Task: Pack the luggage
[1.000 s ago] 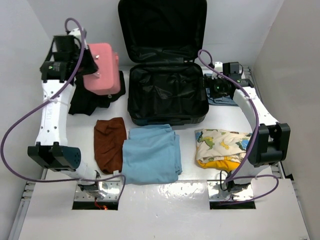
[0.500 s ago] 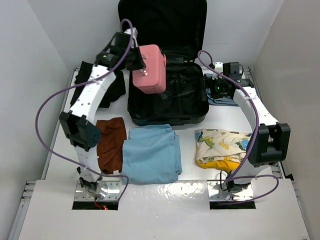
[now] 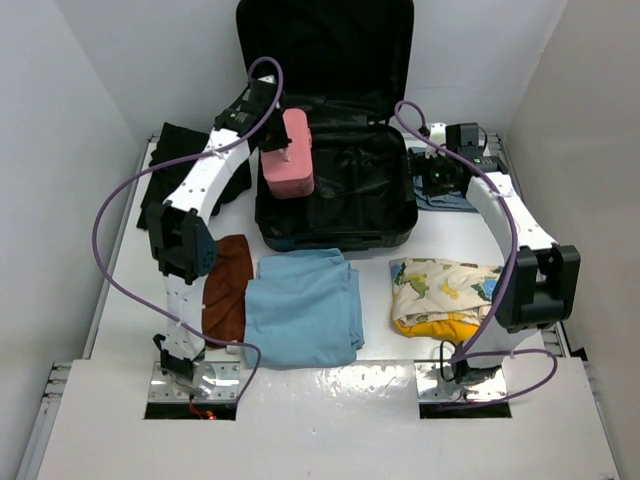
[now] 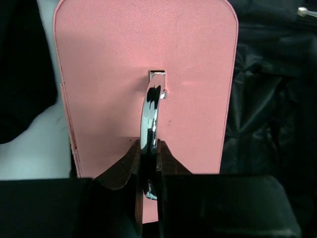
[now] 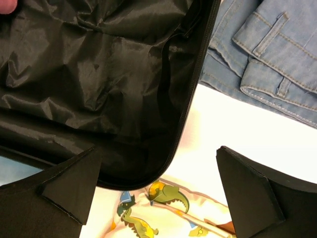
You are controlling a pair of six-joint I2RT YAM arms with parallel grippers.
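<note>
The left gripper (image 4: 148,148) is pinched tight on the chrome handle (image 4: 150,106) of the pink case (image 4: 143,49), which hangs just past its fingertips over the open luggage (image 3: 340,200). The right gripper (image 5: 158,148) gapes wide and holds nothing. The luggage's right rim lies beneath it, a dinosaur-print cloth (image 5: 148,210) nearer and folded jeans (image 5: 267,44) beyond.

The left gripper (image 4: 149,157) carries the small pink box-shaped case (image 3: 287,156) rightward from the left side of the table (image 3: 375,300). The case now hangs over the left half of the large black hard-shell suitcase (image 3: 345,195), and the crumpled black garment (image 3: 172,165) lies uncovered.
</note>
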